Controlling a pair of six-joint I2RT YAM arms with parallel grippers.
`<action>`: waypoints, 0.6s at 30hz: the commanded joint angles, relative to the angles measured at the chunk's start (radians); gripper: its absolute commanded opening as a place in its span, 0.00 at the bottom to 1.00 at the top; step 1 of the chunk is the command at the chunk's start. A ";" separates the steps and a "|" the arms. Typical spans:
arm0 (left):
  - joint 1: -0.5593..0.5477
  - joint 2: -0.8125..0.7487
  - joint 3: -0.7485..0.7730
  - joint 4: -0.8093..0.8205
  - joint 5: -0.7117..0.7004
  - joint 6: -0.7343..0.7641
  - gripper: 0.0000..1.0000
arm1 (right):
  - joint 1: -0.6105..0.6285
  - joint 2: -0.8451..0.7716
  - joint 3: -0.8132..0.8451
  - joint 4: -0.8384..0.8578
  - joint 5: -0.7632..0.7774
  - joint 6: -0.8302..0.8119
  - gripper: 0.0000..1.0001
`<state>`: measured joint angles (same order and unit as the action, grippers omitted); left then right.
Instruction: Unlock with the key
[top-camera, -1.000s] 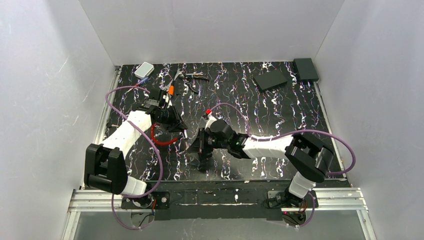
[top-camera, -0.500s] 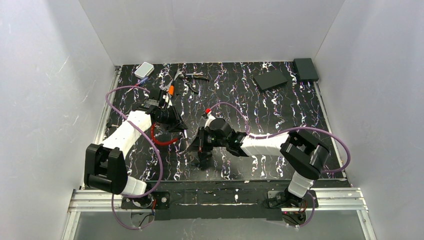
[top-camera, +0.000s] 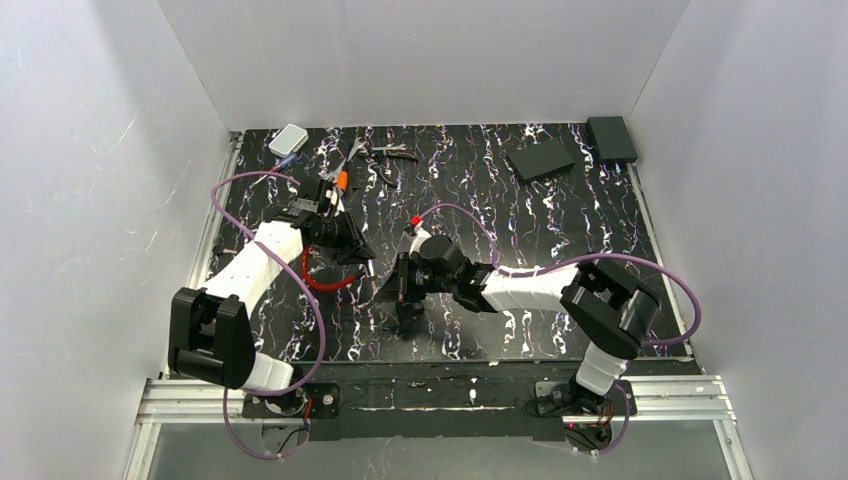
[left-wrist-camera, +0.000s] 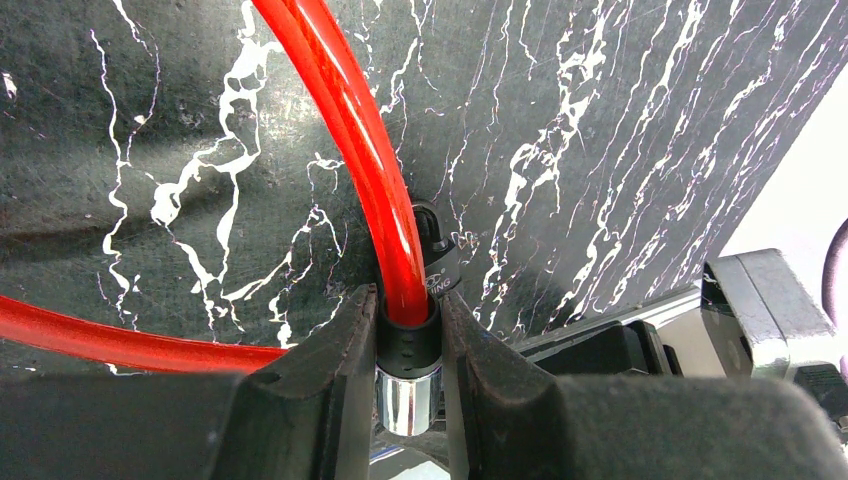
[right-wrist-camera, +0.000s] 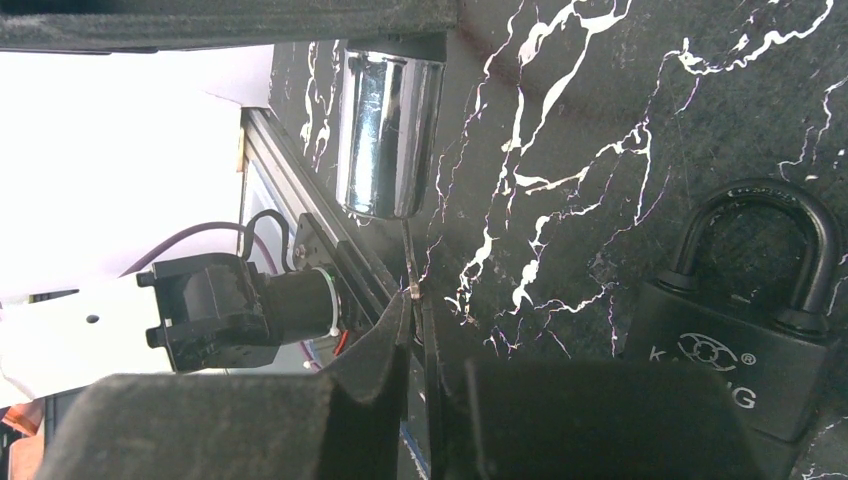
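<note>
Key lined up on cable lock — both grippers clamped.

Left gripper (left-wrist-camera: 408, 325) pinches the cable lock (left-wrist-camera: 408, 345) at its black collar, where the red cable (left-wrist-camera: 340, 110) enters; the chrome barrel (right-wrist-camera: 385, 130) sticks out past the fingers. That barrel looks hard, smooth and slippery and the cable springy, so the collar is probably the soundest place to hold. To the right, the right gripper (right-wrist-camera: 425, 345) is closed on the key (right-wrist-camera: 410, 260) — a thin, light, stiff blade, taken at the head with the tip left free. The tip sits near the barrel's end face but apparently not in it. A black padlock (right-wrist-camera: 745, 320) lies flat on the table (right-wrist-camera: 620, 120) just beside that gripper, held by neither.
</note>
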<state>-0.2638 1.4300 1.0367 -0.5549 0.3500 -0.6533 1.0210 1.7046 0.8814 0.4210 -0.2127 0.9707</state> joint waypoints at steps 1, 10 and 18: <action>0.003 -0.056 0.003 -0.013 0.006 0.017 0.00 | -0.004 -0.035 0.024 0.032 -0.002 -0.001 0.01; 0.003 -0.054 0.006 -0.019 -0.003 0.020 0.00 | -0.004 -0.052 0.027 0.013 0.006 -0.011 0.01; 0.004 -0.052 0.008 -0.020 -0.001 0.020 0.00 | -0.004 -0.057 0.031 0.005 0.009 -0.015 0.01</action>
<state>-0.2638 1.4292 1.0367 -0.5610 0.3466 -0.6468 1.0210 1.6920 0.8814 0.4133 -0.2119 0.9684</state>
